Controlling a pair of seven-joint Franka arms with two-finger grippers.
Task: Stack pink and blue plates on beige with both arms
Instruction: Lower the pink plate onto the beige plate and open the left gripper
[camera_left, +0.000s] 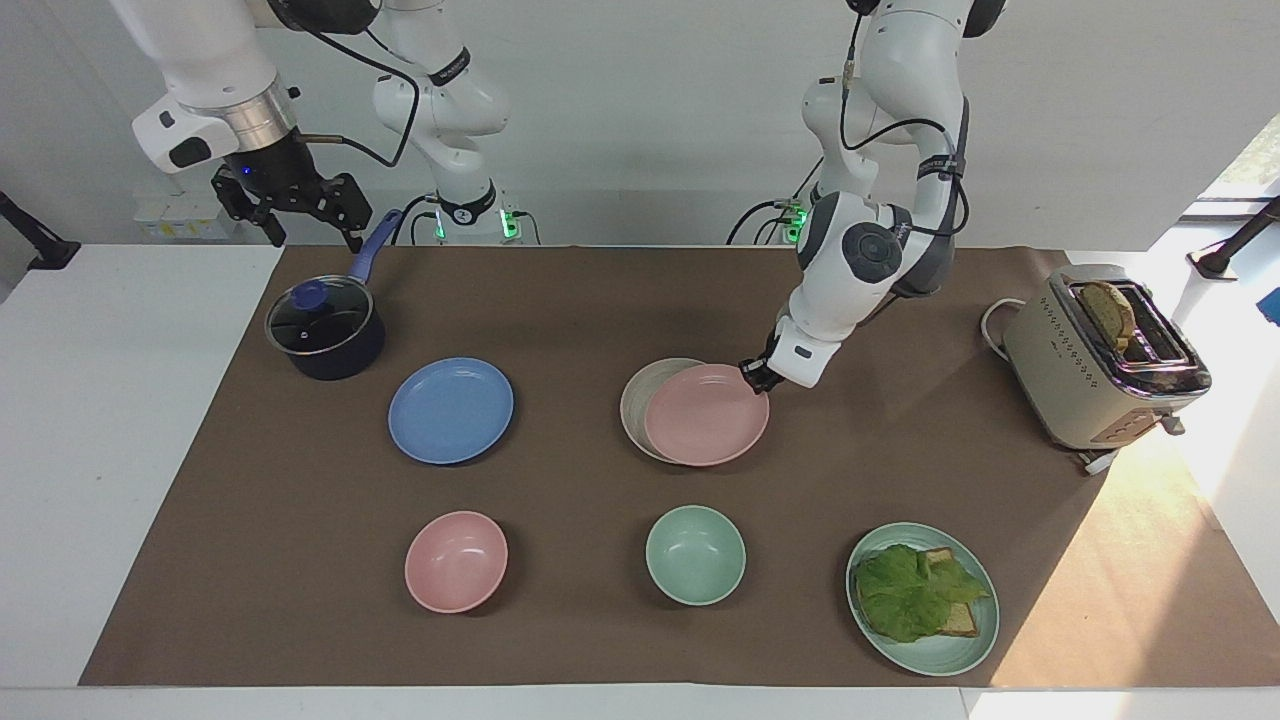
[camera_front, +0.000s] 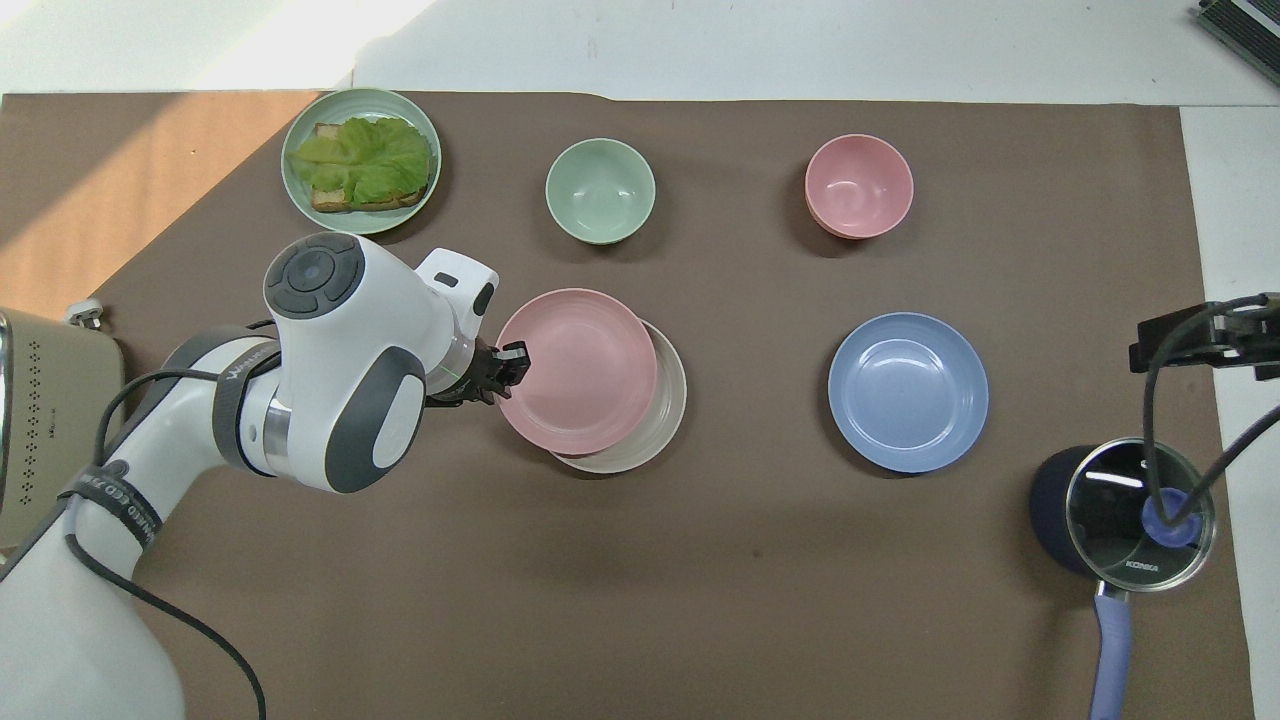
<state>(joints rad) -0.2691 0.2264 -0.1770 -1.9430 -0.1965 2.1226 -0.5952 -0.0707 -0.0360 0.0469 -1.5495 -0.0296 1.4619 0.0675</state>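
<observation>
The bench (camera_left: 120, 450) is white and carries a wide brown mat (camera_left: 560, 300), and all the dishes stand on this mat. At the left arm's end sits the toaster (camera_left: 1105, 360) with a slice in its slot; at the right arm's end stands a dark pot (camera_left: 325, 335) with a glass lid.

The left arm (camera_left: 860, 250) reaches down to the middle of the mat. The right arm (camera_left: 215, 90) waits, and the right gripper (camera_left: 310, 235) hangs high up near the pot with its fingers spread and nothing in them.

The pink plate (camera_left: 706, 415) lies on the beige plate (camera_left: 640, 395), but not centred: it is shifted toward the left arm's end, so a crescent of beige shows. The blue plate (camera_left: 451, 410) rests alone, well apart, toward the right arm's end. Farther from the robots are the mint plate with lettuce and toast (camera_left: 922, 598), the pink bowl (camera_left: 456, 561) and the mint bowl (camera_left: 695, 554).

The left gripper (camera_left: 752, 377) is at the pink plate's rim. I cannot tell if it grasps the rim or has let it go.

The risk, I think, is here: if the gripper pulls away while a finger catches the rim, the pink plate can slide further off. An uncentred pink plate would also give the blue plate a tilted, unsteady seat.
</observation>
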